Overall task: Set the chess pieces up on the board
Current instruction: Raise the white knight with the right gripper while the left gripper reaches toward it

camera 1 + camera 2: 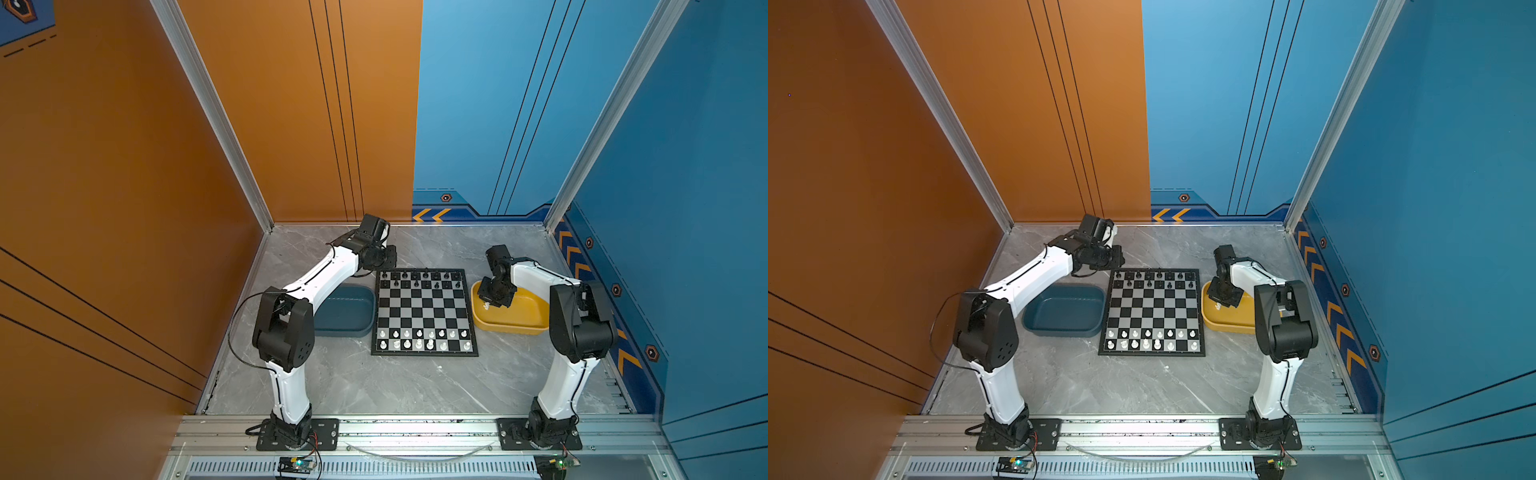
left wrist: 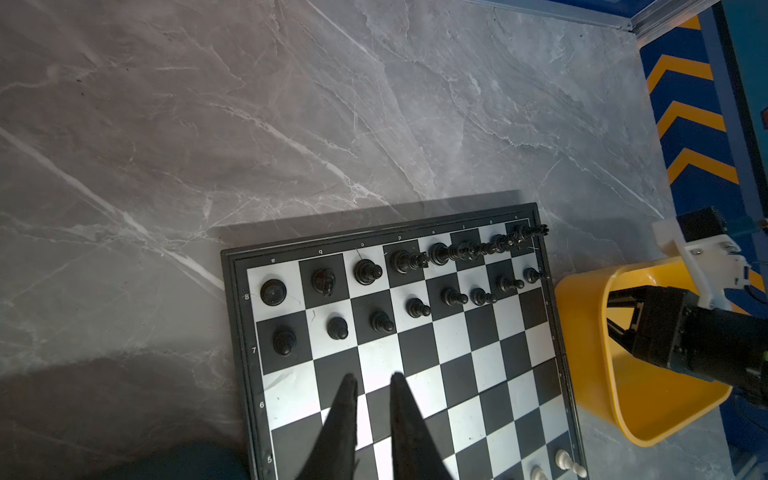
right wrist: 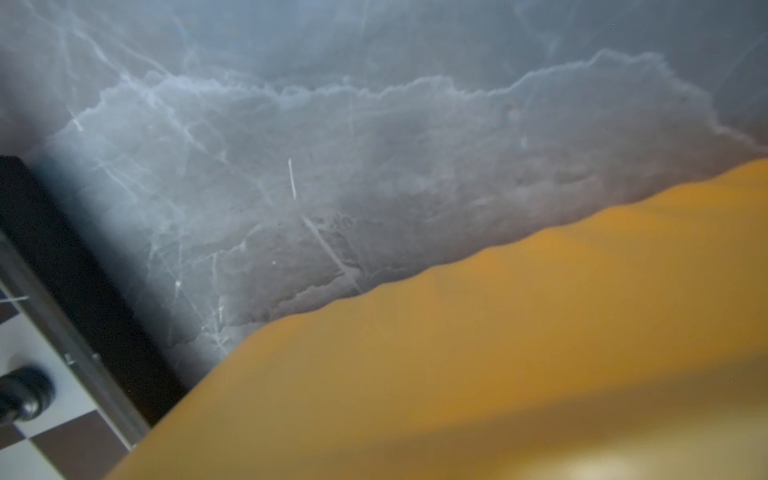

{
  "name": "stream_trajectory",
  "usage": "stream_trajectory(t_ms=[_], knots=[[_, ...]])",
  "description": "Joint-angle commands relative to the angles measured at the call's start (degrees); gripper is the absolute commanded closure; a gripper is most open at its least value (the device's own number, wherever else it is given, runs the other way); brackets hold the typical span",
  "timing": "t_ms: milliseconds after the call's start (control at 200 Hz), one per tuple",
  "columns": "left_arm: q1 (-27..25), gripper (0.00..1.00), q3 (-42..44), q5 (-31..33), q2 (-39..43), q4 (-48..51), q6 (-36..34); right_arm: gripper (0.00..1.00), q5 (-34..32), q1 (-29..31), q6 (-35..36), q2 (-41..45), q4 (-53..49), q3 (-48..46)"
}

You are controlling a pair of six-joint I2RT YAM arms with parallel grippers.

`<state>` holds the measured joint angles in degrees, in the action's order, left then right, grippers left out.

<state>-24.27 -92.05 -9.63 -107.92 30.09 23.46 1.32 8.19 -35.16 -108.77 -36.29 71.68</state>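
A grey, marble-veined counter point(image 1: 374, 386) carries the chess board point(image 1: 424, 311) lying flat at its middle (thin black frame all round). A dark teal tray point(image 1: 345, 311) sits just beside its left edge and a yellow tray point(image 1: 528, 318) just beside its right.

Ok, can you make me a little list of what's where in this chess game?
board: between the two trays
black pieces: two far rows, which look full
white pieces: two near rows, one gap in the nearest row
yellow tray: right of the board
white piece: in the yellow tray, at the right gripper's tip
right gripper: down in the yellow tray; grip cannot be told
teal tray: left of the board, no pieces seen
left gripper: by the board's far left corner, slightly open, holding nothing
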Motion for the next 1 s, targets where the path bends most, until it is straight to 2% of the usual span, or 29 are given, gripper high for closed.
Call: stream_trajectory(t_ms=[0,225,390,606,811,996], knots=[[-0.60,0.82,-1.03,-1.58,1.92,-0.20,-0.60,1.00,1.40,-0.15,0.09,1.34,-1.82,-1.24],[-2.29,0.81,-0.78,-2.12,3.99,-0.69,-3.04,1.00,1.77,-0.56,-0.95,6.75,-2.82,-1.96],[-3.56,0.80,2.59,-4.98,7.06,-6.03,-3.95,1.00,2.14,-1.20,-2.20,11.67,-2.82,-3.37],[-5.98,0.78,9.37,-11.99,10.48,-18.66,-3.01,1.00,2.55,-1.57,-4.16,18.40,-2.23,-4.18],[-10.15,0.69,17.28,-20.18,11.38,-40.16,0.91,1.00,3.57,-1.70,-6.42,24.75,-1.14,-4.48],[-15.25,0.66,20.23,-21.64,11.15,-48.44,0.18,1.00,3.60,-1.95,-7.49,30.48,-1.07,-5.61]])
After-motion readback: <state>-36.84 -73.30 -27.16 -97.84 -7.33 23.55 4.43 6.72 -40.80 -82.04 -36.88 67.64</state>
